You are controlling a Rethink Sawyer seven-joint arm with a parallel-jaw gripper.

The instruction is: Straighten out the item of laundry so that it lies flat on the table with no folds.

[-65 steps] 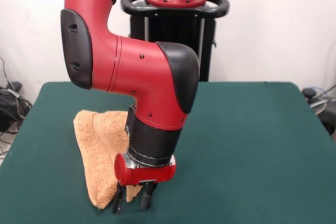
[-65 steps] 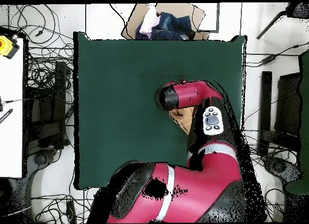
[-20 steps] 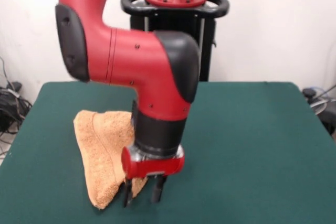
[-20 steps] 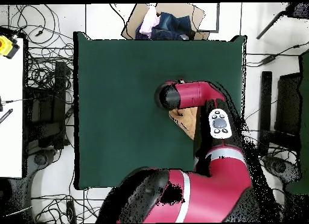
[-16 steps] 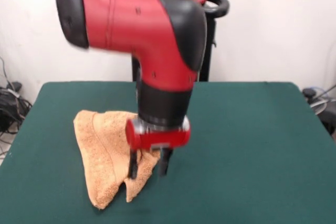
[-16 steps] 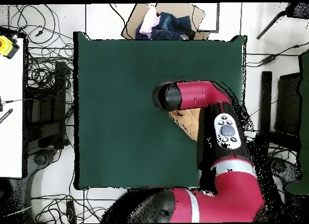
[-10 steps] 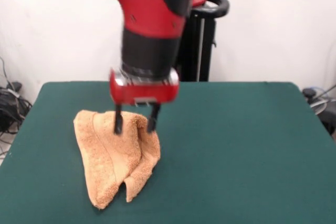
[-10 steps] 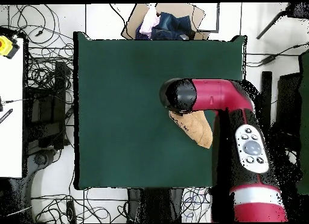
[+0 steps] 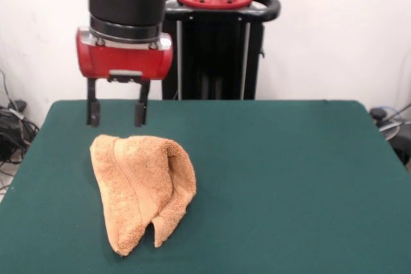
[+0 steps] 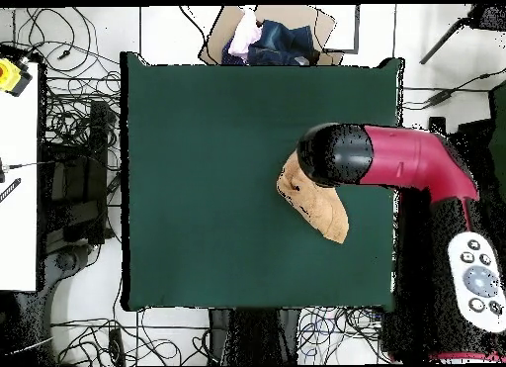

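The claw (image 9: 116,113) is hanging open and empty above the table (image 9: 289,184), high over the towel's (image 9: 142,187) near end. The towel is lying bunched at the table's 8 o'clock area, with 1 flap folded over. A grab through both layers risks dragging the fold along, not opening it.

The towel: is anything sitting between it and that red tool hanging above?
Nothing visible is. The tool hangs open above the near end of the towel, with only air between them. The towel lies bunched and folded on the green table, and nothing else rests near it.
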